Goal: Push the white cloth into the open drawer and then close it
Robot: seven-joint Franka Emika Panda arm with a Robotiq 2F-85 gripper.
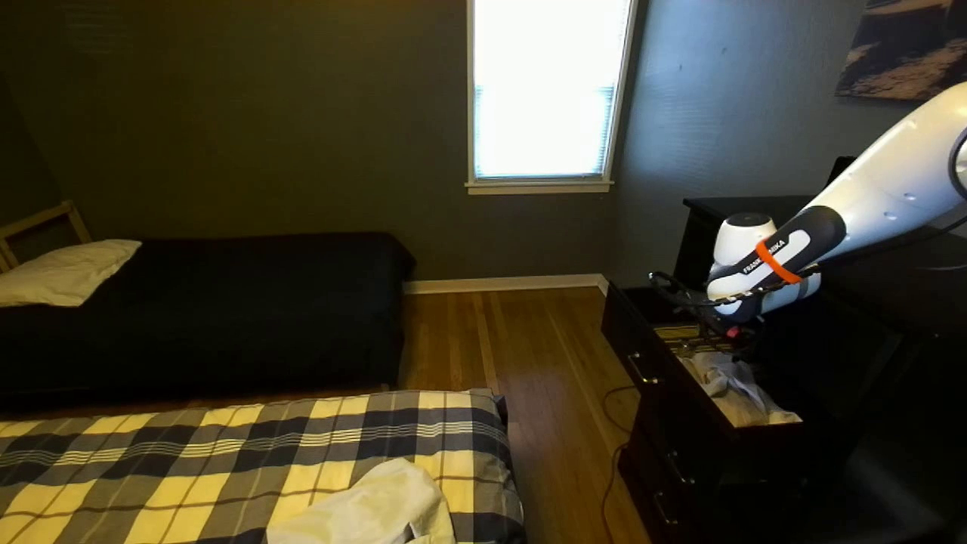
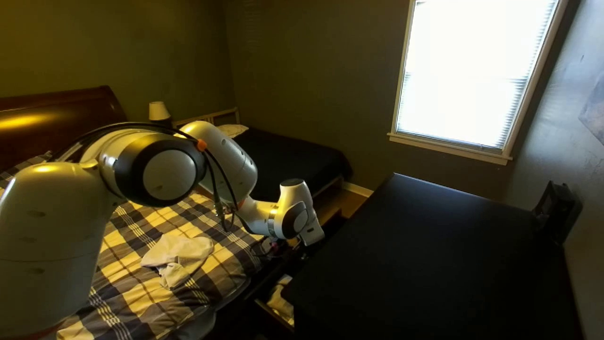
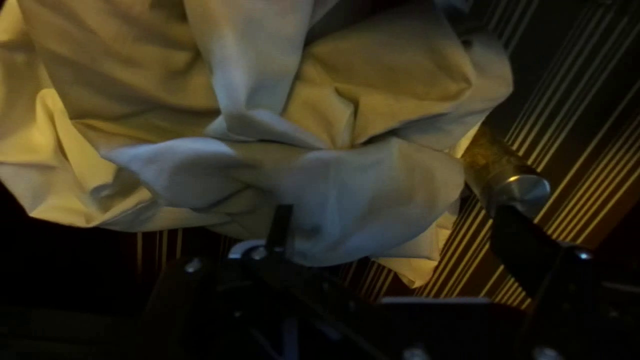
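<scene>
In the wrist view the gripper is spread, one jaw before the rumpled cloth, the other by a metal-ended cylinder; contact I cannot tell. Only there are the cylinder and a striped lining plain. In an exterior view the cloth lies inside the open drawer; in an exterior view the dresser hides part of both. Beyond, in both exterior views, a bundle lies on the plaid bed. Farther, an exterior view alone shows a lamp.
</scene>
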